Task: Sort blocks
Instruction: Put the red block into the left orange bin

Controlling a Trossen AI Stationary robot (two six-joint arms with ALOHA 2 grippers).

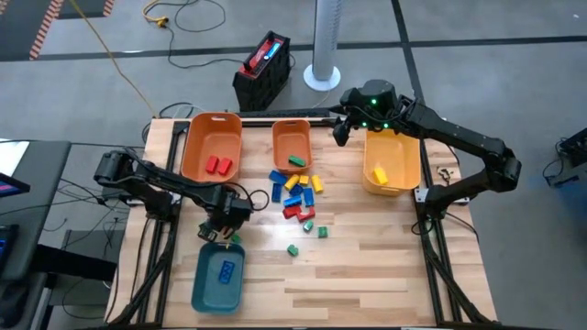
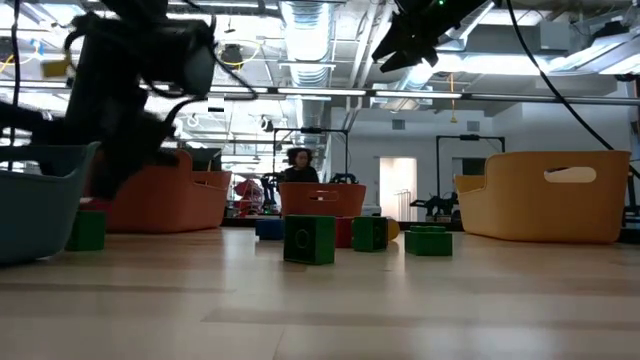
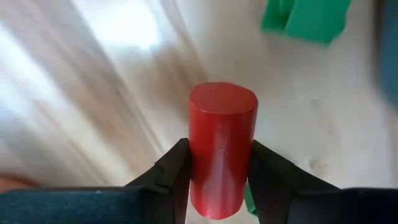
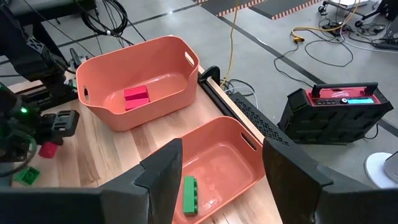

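1. Blocks (image 1: pixel 295 194) sit mostly in a loose red, blue, yellow and green pile mid-bench, between the small orange bin (image 1: pixel 292 145) and the teal bin (image 1: pixel 218 276); a few green ones lie scattered just off the pile's near side.
2. Hard to make out: from above, the left gripper (image 1: pixel 221 228) covers whatever it holds, so the grip shows best in the left wrist view. In the low view that arm is just a dark blur, and the bins hide what's inside them.
3. The red block (image 3: pixel 222 149) in the left gripper is a cylinder. Its long axis runs straight out ahead of the fingers (image 3: pixel 175 168), round end face pointing away from the wrist, and its back end is just inside the frame edge.
4. It sits squarely between the two fingers, one pressed on each side, so they're pinching it just above the bench (image 1: pixel 367 266), beside the teal bin's far end.
5. The right gripper (image 1: pixel 341 130) hangs above the bench's far edge, between the small orange bin and the yellow bin (image 1: pixel 393 165), fingers spread with nothing in them.
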